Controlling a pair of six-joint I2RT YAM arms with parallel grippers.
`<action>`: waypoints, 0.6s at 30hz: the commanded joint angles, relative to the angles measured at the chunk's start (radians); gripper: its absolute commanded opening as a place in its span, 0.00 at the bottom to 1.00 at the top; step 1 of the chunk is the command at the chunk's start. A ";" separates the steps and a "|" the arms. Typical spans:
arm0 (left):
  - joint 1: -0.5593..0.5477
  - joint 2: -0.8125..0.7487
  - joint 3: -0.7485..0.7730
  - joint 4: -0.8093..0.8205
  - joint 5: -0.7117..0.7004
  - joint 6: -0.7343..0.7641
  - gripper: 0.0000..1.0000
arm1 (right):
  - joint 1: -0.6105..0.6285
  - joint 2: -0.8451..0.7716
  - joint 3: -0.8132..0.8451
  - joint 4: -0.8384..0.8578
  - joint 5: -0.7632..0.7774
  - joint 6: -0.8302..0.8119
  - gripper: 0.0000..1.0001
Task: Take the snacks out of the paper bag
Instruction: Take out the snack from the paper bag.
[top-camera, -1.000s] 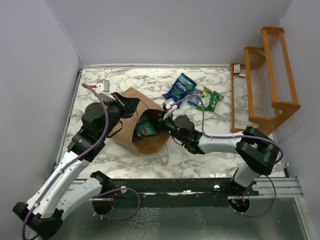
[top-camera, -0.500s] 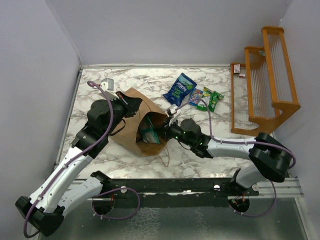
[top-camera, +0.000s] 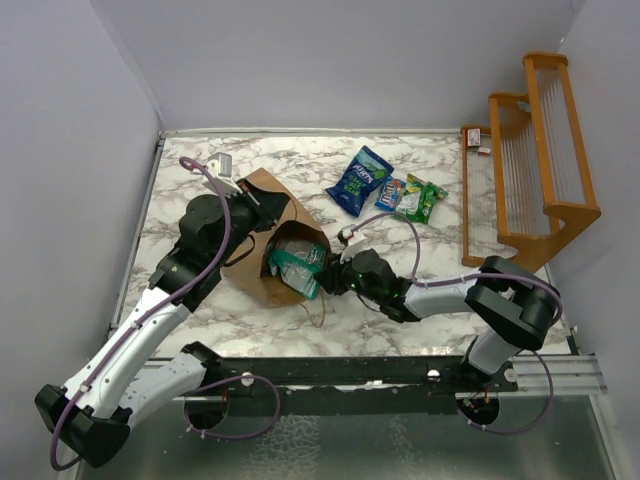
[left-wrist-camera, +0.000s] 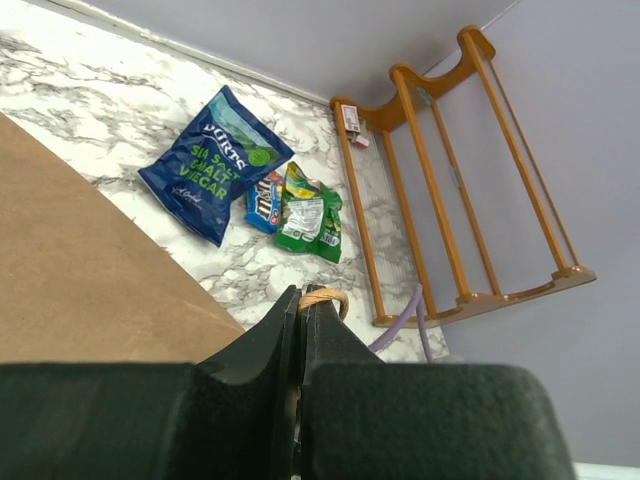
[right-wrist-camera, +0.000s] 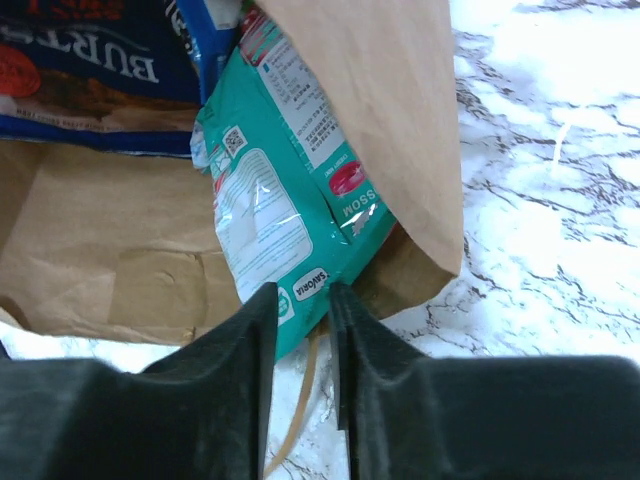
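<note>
The brown paper bag (top-camera: 262, 262) lies on its side with its mouth toward my right arm. It fills the left of the left wrist view (left-wrist-camera: 90, 260). My left gripper (top-camera: 252, 196) is shut on the bag's twisted paper handle (left-wrist-camera: 325, 297) at the bag's far end. My right gripper (top-camera: 322, 266) is at the bag's mouth, partly open around the lower edge of a teal packet (right-wrist-camera: 290, 200) that sticks halfway out (top-camera: 297, 261). A dark blue packet (right-wrist-camera: 90, 70) lies deeper inside the bag. On the table lie a dark blue packet (top-camera: 358, 180), a small blue one (top-camera: 390, 194) and a green one (top-camera: 420, 200).
An orange wooden rack (top-camera: 525, 170) stands along the right edge of the marble table (top-camera: 200, 310). White walls close the left and far sides. The bag's second loose handle (top-camera: 322, 305) lies on the table below its mouth.
My right gripper has drawn the teal packet partly out of the bag's mouth. My left gripper has shifted slightly with the handle, tilting the bag.
</note>
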 joint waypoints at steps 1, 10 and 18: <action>0.005 -0.004 0.012 0.077 0.040 -0.026 0.00 | 0.005 0.019 -0.019 0.062 0.085 0.093 0.31; 0.005 0.006 0.020 0.079 0.047 -0.026 0.00 | 0.006 0.055 -0.023 0.071 0.074 0.212 0.38; 0.006 -0.002 0.016 0.073 0.043 -0.023 0.00 | 0.003 0.053 -0.035 0.053 0.149 0.223 0.42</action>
